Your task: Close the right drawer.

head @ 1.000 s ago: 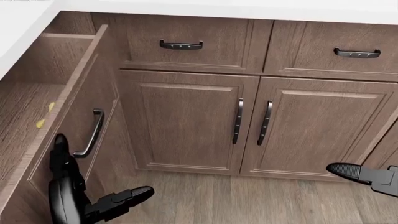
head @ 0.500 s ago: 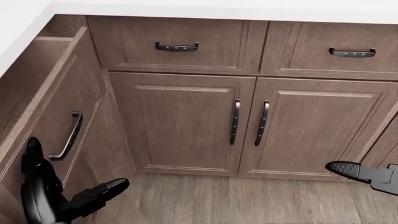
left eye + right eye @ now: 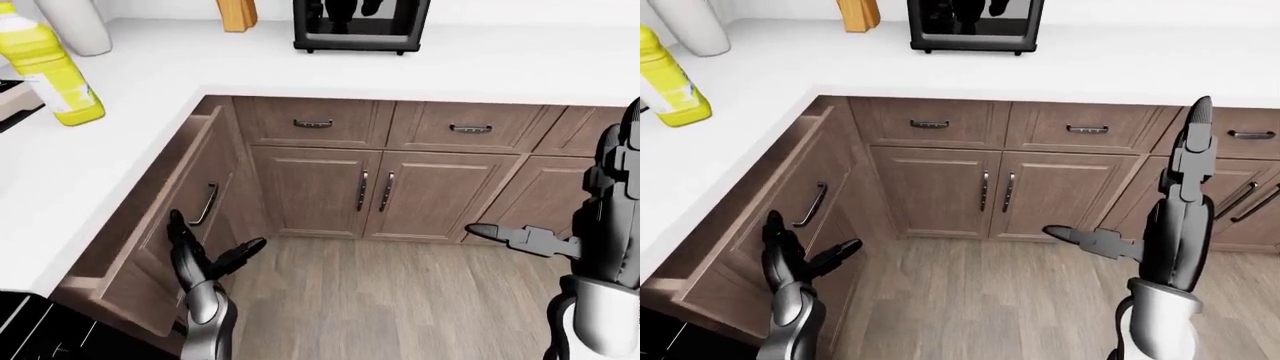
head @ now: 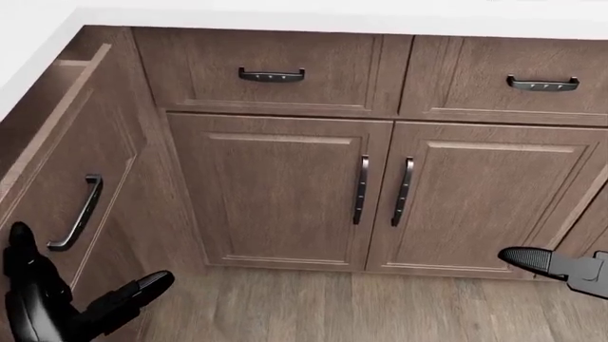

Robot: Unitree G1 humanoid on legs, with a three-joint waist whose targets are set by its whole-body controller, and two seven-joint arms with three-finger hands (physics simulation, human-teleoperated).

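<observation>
The left hand (image 3: 205, 259) is standing with its fingers spread wide, one finger (image 3: 177, 226) pointing up against the drawer (image 3: 170, 217) face and the thumb (image 3: 243, 251) angling out to the right, gripping nothing. It is hovering just beside the drawer front, a little below and to the left of the drawer handle (image 3: 205, 204); whether the fingertip is actually touching the wood cannot be told. The drawer, brown wood grain with a dark curved bar handle, is sitting on the left side of the scene under the white counter (image 3: 100, 157), pulled only partly out, its top edge and a strip of its inside showing. The right hand (image 3: 1160, 217) is hanging open well apart on the right, one finger raised, another pointing left over the wooden floor (image 3: 390, 300). Farther off, two cabinet doors (image 4: 380, 192) are sitting shut beneath two shut drawers. A yellow bottle (image 3: 45, 67) is standing on the counter at far left.
</observation>
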